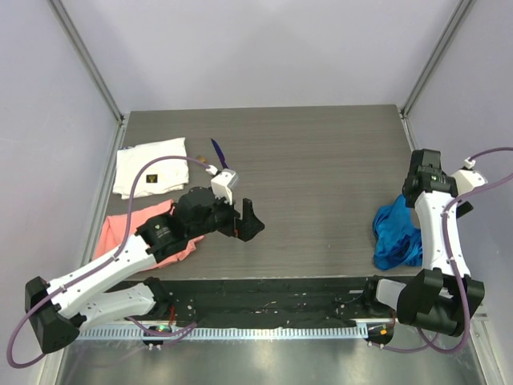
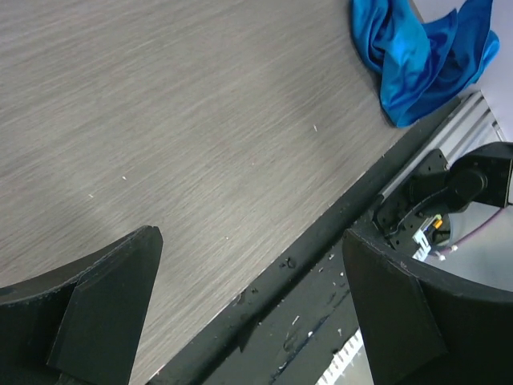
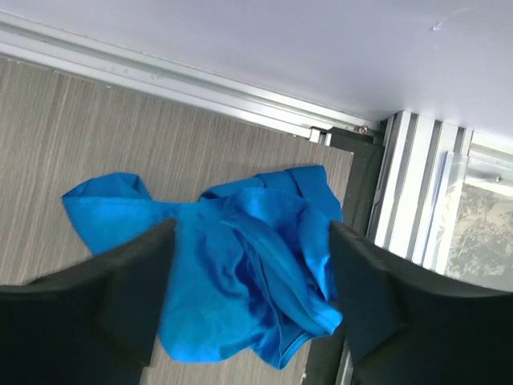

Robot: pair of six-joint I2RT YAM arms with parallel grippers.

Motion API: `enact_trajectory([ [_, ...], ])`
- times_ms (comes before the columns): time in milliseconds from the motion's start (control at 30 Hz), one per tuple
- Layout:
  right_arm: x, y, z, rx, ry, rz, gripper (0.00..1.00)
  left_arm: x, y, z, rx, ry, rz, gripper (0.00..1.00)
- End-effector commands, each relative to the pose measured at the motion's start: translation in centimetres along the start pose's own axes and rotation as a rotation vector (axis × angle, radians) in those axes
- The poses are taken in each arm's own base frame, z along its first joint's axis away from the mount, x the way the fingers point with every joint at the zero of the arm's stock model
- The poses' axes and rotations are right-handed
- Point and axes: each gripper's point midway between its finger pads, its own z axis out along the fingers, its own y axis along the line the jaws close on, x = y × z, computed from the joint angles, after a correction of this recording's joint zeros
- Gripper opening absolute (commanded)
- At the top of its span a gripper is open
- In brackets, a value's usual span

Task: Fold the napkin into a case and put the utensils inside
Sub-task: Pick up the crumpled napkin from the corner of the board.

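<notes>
The bright blue napkin (image 1: 397, 234) lies crumpled at the table's right side, close to the front edge. My right gripper (image 3: 251, 228) hangs tilted over it, open, one finger on each side of the bunched napkin (image 3: 112, 212), and nothing is pinched. My left gripper (image 1: 240, 224) hovers over bare table left of centre, open and empty, and its wrist view shows the napkin (image 2: 417, 56) far off. A slim purple utensil (image 1: 216, 152) lies behind the left wrist, next to the white cloth. No folded case is in view.
A white cloth with a dark label (image 1: 148, 168) lies at the back left, and a salmon-pink cloth (image 1: 128, 228) sits partly under the left arm. A black strip (image 1: 264, 293) and a metal rail run along the front edge. Frame posts and walls enclose the table.
</notes>
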Motion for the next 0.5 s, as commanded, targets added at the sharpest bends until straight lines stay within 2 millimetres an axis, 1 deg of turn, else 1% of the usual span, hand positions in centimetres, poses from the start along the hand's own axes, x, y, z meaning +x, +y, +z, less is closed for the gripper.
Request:
enact_trajectory([
  [0, -0.4, 0.4, 1.2, -0.016, -0.048, 0.021, 0.72, -2.3, -2.5, -0.4, 0.097, -0.049, 0.0, 0.99],
  [67, 0.1, 0.6, 1.9, -0.009, -0.039, -0.009, 0.69, -2.5, -2.5, -0.5, 0.092, -0.052, -0.001, 0.99],
  [133, 0.6, 1.4, 2.4, -0.033, -0.023, -0.03, 0.69, -2.6, -2.5, -0.5, 0.086, -0.052, 0.003, 0.99],
  [167, 1.3, 1.7, 2.9, -0.033, -0.005, -0.044, 0.69, -2.6, -2.4, -0.5, 0.083, -0.053, 0.004, 0.99],
  [233, 1.6, 2.2, 3.3, -0.041, 0.001, -0.046, 0.69, -2.4, -2.2, -0.4, 0.073, -0.045, 0.005, 0.99],
  [300, 1.7, 2.7, 3.7, -0.056, -0.003, -0.07, 0.62, -2.4, -2.1, -0.3, 0.069, -0.044, 0.005, 0.99],
  [333, 1.6, 2.8, 3.7, -0.06, -0.007, -0.069, 0.56, -2.4, -2.2, -0.2, 0.07, -0.042, 0.005, 0.98],
  [367, 1.5, 3.0, 3.8, -0.073, -0.015, -0.078, 0.47, -2.5, -2.1, -0.2, 0.065, -0.043, 0.005, 0.99],
  [400, 1.7, 3.2, 3.9, -0.082, -0.01, -0.081, 0.44, -2.4, -2.1, -0.1, 0.064, -0.04, 0.004, 0.98],
  [433, 1.8, 3.4, 3.8, -0.098, -0.007, -0.093, 0.35, -2.3, -2.0, 0.0, 0.059, -0.035, 0.004, 0.99],
  [467, 1.8, 3.7, 3.8, -0.112, -0.005, -0.1, 0.19, -2.4, -2.0, 0.1, 0.058, -0.036, 0.004, 0.99],
])
